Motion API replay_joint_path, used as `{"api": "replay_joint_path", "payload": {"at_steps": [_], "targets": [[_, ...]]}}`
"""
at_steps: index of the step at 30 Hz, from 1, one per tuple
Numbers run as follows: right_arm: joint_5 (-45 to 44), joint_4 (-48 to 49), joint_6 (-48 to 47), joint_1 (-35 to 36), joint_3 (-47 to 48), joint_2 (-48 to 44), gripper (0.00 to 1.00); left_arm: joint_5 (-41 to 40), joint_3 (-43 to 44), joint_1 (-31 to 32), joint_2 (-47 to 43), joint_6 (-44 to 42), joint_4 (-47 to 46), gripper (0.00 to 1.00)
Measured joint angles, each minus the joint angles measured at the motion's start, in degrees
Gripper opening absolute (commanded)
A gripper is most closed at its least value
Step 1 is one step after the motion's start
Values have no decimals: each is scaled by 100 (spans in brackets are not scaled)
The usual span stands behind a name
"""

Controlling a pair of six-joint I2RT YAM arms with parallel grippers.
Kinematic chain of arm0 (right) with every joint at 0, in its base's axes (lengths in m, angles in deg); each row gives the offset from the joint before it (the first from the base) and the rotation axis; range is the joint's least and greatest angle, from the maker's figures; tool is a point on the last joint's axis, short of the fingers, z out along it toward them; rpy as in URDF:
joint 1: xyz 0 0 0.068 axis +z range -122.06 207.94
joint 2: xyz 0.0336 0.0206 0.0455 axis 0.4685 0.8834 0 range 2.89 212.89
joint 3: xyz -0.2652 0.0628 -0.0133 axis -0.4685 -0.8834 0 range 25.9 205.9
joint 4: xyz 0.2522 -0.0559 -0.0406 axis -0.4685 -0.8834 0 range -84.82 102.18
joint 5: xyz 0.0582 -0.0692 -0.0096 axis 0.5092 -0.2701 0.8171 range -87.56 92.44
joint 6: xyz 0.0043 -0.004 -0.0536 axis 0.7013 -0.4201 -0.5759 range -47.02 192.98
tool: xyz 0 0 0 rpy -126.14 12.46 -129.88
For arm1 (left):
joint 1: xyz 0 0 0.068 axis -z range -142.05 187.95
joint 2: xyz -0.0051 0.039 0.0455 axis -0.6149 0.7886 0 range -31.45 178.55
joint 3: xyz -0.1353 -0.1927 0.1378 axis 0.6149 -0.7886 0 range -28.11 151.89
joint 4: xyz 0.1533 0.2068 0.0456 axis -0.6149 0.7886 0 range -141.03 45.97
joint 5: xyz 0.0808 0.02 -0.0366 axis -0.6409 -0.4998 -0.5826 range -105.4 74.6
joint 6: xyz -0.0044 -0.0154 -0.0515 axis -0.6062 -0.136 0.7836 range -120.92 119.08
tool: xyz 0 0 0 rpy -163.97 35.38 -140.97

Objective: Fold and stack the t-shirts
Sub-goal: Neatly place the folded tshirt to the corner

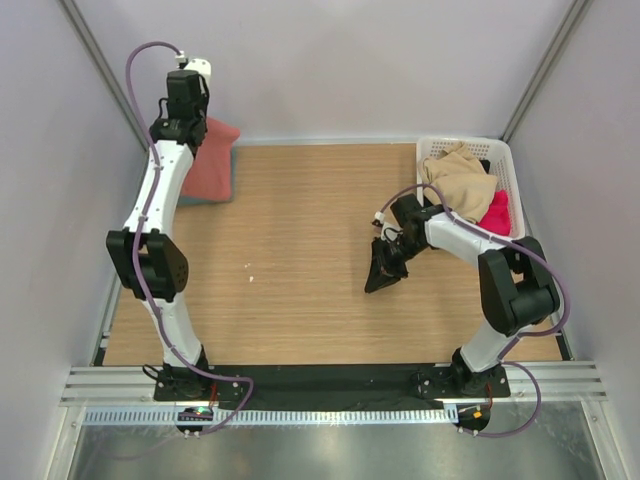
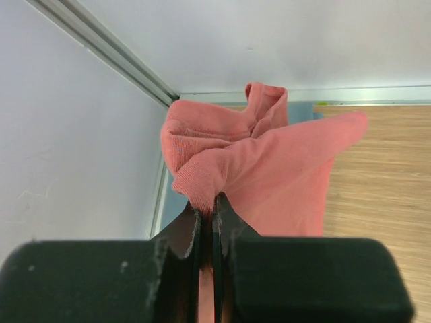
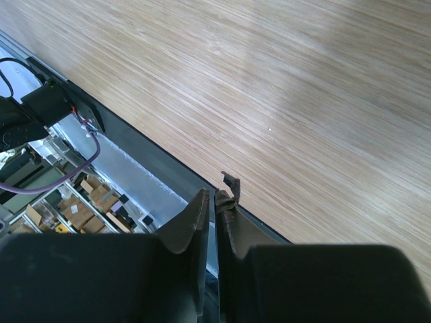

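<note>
The salmon-red t-shirt [image 1: 212, 165] hangs from my left gripper over the table's far left corner. My left gripper [image 1: 196, 135] reaches over it and is shut on a fold of its hem [image 2: 202, 192]; the left wrist view shows the cloth [image 2: 269, 168] rising from the closed jaws [image 2: 209, 202]. A teal-blue t-shirt [image 1: 232, 178] shows as a thin edge under the red one, and as a bluish strip [image 2: 303, 112] behind it. My right gripper [image 1: 383, 272] hangs over the middle right of the table. Its jaws [image 3: 215, 195] are shut and hold no cloth, with a frayed bit of pad at one tip.
A white basket [image 1: 505, 150] at the back right holds a beige cloth [image 1: 462, 180] and a magenta cloth [image 1: 497, 212]. Walls close in the table on the left, back and right. A black strip [image 1: 330, 375] and metal rail run along the near edge.
</note>
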Motion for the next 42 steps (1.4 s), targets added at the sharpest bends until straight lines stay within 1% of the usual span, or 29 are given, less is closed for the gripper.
{"api": "replay_joint_path", "payload": {"at_steps": [14,20,24,31,39,42], "targets": [[28,-2,0,0,0,306,15,37,66,-146,627,20,-42,0],[33,-48,0,0,57,570,15,-87,138,-275,933,4,-238,0],[35,-85,0,0,197,822,15,-103,168,-413,1143,-2,-428,0],[24,-214,13,2,581,1178,15,-225,479,-684,1731,-15,-765,0],[-90,-492,63,2,1108,1539,15,-544,999,-920,2566,-133,-1113,0],[-168,-625,70,2,1309,1637,15,-750,1220,-986,2905,-221,-1268,11]]}}
